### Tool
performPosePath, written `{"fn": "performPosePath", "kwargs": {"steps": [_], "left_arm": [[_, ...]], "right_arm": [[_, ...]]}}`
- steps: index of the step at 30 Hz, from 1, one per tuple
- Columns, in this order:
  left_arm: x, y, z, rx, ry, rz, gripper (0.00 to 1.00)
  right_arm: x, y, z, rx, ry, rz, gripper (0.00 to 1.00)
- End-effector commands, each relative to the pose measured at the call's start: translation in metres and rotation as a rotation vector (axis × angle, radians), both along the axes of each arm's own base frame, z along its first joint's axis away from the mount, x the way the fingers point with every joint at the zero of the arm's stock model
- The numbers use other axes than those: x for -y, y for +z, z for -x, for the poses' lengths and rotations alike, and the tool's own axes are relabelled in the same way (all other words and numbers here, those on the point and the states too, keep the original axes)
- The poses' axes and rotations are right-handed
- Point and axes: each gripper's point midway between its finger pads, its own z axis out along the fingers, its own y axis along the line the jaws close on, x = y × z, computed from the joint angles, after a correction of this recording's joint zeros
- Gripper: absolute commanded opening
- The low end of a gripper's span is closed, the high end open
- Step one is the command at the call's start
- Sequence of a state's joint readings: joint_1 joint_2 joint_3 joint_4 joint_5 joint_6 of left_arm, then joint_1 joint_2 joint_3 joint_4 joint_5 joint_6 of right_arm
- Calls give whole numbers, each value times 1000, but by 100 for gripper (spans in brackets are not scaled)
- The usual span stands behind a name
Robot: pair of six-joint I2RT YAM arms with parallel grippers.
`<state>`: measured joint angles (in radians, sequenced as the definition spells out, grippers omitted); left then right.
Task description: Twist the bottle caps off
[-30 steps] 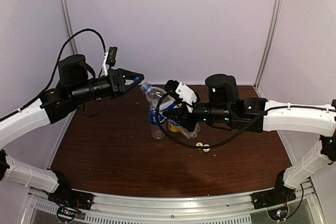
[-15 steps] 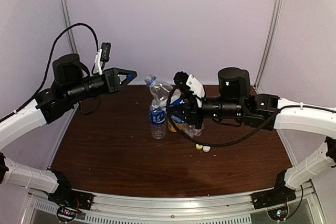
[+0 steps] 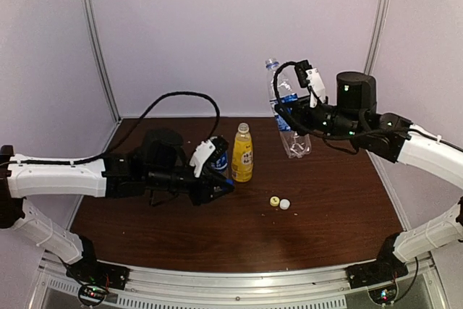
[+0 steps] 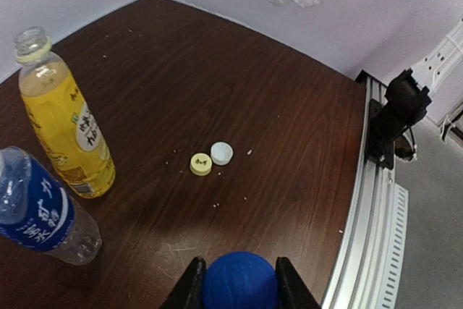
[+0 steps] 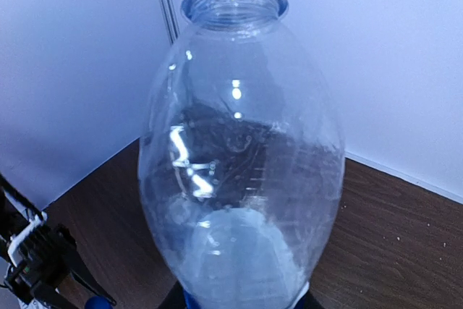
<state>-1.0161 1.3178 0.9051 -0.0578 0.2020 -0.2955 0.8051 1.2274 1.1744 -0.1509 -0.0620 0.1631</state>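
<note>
Pinching the blue cap (image 4: 240,289) between its two fingers, the left tool (image 3: 221,184) hangs low over the desk (image 3: 145,229) at the centre of the overhead view. The yellow cap (image 4: 200,164) and the white cap (image 4: 221,153) lie flat and touching on the bare wood straight ahead of it, just right of it in the overhead frame. That is the relation that matters. If the blue cap is to join them, the left arm is far nearer than the right and needs only a short reach forward and down. The right tool (image 3: 291,115) is closed around the middle of the tall bottle (image 5: 239,179) and holds it in the air at the upper right of the overhead frame, well apart from the caps. The bottle's long axis is close to upright, the open neck on top with only a blue ring around it. Its wall is thin, clear and glossy, swelling from a narrow threaded neck, and would likely dent under a hard squeeze. The yellow bottle (image 3: 242,153) stands open-mouthed with a paper label. The short bottle (image 4: 40,211) with a blue wrap stands just beside it, close to the left tool. All three caps are small ridged plastic discs, light and apt to roll or bounce if dropped. The desk is dark, smooth wood grain with a few pale crumbs.
</note>
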Motion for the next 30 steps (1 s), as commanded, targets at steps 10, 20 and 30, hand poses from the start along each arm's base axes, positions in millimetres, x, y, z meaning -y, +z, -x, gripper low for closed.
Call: {"fn": "performPosePath", "kwargs": {"steps": [10,20,30], "left_arm": [[97,-115,-15,121,-138,-188,24],[139,-167,-32,110,-175,-262,28],[138,-186,-36,114,-180,-327,50]], "right_arm": [[63,2,-27,-111,-255,-30,29],[66,0,-25,-122,-243,-11,30],[69,-1,-19,-124,-228,-15,30]]}}
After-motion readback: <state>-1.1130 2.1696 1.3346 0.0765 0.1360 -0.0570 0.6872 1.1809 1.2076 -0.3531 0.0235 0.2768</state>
